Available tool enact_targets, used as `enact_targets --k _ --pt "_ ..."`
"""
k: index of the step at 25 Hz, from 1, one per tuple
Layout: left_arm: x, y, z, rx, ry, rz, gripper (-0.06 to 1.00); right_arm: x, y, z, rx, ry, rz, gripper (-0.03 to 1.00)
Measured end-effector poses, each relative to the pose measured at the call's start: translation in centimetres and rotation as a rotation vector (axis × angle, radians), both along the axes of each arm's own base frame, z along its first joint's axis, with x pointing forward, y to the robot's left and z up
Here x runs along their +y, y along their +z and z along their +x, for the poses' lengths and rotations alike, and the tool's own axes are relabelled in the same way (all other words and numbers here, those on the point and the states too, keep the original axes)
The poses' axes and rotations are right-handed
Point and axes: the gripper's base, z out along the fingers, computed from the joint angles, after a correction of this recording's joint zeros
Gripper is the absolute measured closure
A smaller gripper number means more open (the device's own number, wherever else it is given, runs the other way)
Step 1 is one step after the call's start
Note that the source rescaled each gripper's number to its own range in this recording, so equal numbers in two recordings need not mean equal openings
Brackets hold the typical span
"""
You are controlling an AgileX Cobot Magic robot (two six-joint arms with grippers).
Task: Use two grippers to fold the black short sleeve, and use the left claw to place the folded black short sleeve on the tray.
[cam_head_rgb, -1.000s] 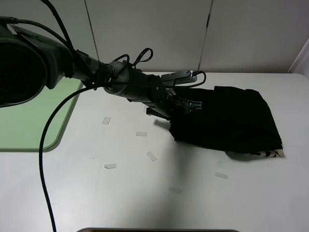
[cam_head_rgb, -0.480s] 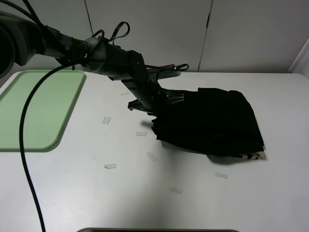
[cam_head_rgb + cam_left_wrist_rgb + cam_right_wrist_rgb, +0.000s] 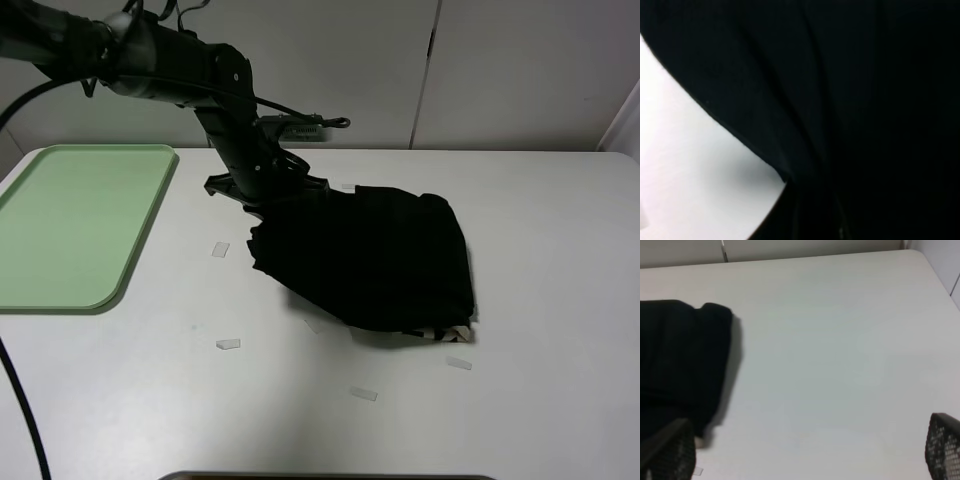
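Table (image 3: 560, 300): white, carries everything. Tray (image 3: 70, 230): pale green, sits at the table's far-left corner along the left edge, nothing on it.

Shirt (image 3: 370, 260): black, folded into a rough rectangle and lying mid-table, closer to the far edge than the near one. It's off the tray, with a strip of bare table between them. Its left end is bunched up at the left claw (image 3: 268, 200); the rest lies flat. A pale bit of print (image 3: 455, 333) peeks out at its near-right corner.

Left arm (image 3: 170, 70): comes in from the far-left and reaches down to the shirt's far-left corner. Left claw is clamped on the cloth there. Left wrist view is almost all black fabric (image 3: 865, 100) with a wedge of table, so the jaws themselves aren't visible in it.

Right claw (image 3: 805, 452): spread wide, nothing between the pads (image 3: 944, 445). It hangs over bare table on the right side, with the shirt's edge (image 3: 680, 365) just beside one finger. Not visible in the high view.

Tape bits (image 3: 228, 344): a few small pale pieces scattered on the table near the shirt's left and near edges.
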Motion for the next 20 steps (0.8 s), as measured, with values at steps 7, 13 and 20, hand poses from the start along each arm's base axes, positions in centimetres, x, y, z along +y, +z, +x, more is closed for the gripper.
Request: enact_targets --k 7,13,20 --pt "1.8 3.6 -0.7 -0.030 -0.059 0.105 0.89 0.0 0.0 0.0 0.000 0.000 0.000 -0.03" --pt "2.5 6.8 -1.7 -0.053 -0.108 0.120 0.89 0.0 0.0 0.0 0.000 0.000 0.000 -0.03" --pt "2.4 7.6 -2.6 -0.040 -0.209 0.139 0.89 0.0 0.0 0.0 0.000 0.000 0.000 -0.03"
